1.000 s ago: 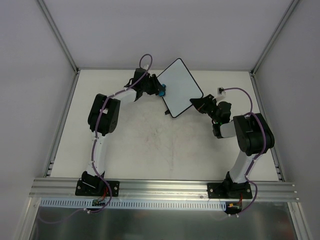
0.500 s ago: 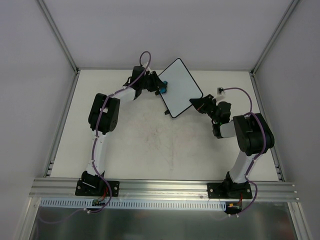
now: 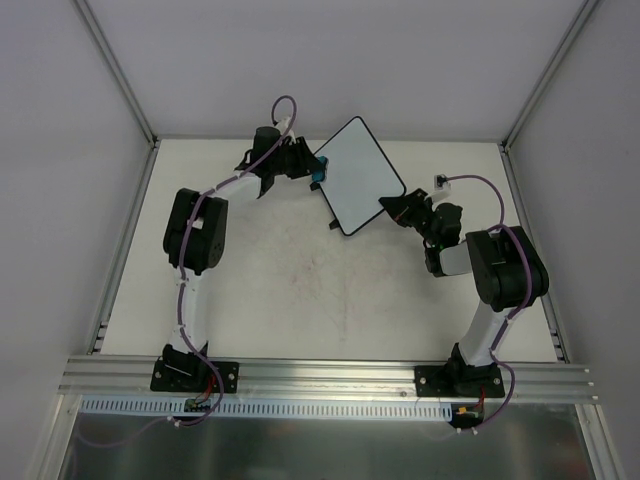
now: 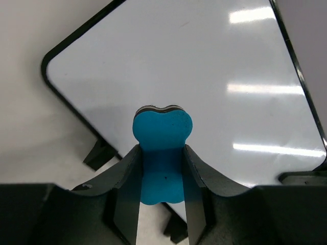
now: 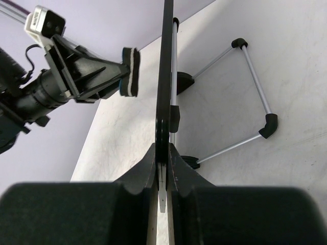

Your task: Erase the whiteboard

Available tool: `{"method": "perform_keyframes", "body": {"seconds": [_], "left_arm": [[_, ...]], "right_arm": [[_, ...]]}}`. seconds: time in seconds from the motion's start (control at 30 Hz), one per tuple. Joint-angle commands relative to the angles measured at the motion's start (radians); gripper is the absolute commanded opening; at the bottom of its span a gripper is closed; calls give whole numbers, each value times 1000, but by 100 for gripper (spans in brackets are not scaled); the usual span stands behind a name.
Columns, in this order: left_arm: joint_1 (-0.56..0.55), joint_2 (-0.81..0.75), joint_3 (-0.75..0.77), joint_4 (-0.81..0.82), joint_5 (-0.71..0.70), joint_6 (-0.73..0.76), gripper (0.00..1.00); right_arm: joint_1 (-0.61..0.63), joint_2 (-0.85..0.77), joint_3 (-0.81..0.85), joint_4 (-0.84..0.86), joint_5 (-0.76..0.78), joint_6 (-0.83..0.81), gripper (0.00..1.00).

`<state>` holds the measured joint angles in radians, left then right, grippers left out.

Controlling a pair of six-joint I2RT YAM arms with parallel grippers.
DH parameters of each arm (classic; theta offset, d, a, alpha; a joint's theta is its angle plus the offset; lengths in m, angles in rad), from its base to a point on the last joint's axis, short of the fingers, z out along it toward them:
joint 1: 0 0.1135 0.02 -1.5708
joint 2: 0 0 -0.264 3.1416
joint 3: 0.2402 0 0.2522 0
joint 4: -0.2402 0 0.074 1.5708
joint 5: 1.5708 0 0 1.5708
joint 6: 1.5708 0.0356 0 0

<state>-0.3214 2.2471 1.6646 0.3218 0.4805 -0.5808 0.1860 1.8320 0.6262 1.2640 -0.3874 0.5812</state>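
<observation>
At the rear, whiteboard [image 3: 358,175] stands propped, facing left.

L fingers [image 4: 125,176] & R fingers [image 5: 139,176] both pinched closed.

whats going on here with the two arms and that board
The right gripper holds the whiteboard clamped by its edge between its fingers. The left gripper grips a blue eraser that faces the board, just off its surface. From the left wrist view the white face looks clean.

Whiteboard [image 4: 204,87] glossy, smooth; eraser [image 4: 162,130] matt blue foam; table [image 3: 300,290] matt, scuffed.
</observation>
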Motion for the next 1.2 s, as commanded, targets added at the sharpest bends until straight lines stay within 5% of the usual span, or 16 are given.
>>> {"method": "perform_keyframes", "body": {"seconds": [0.0, 0.5, 0.97, 1.17], "left_arm": [[27, -184, -84, -136, -101, 119, 29], [62, -422, -368, -564, -404, 317, 33], [73, -394, -387, -624, -526, 371, 38], [74, -386, -376, -633, -536, 371, 67]], "right_arm": [[17, 9, 7, 58, -54, -14, 0], [20, 10, 4, 66, -56, -4, 0], [20, 9, 3, 71, -56, -1, 0], [18, 12, 4, 71, -56, -1, 0]]}}
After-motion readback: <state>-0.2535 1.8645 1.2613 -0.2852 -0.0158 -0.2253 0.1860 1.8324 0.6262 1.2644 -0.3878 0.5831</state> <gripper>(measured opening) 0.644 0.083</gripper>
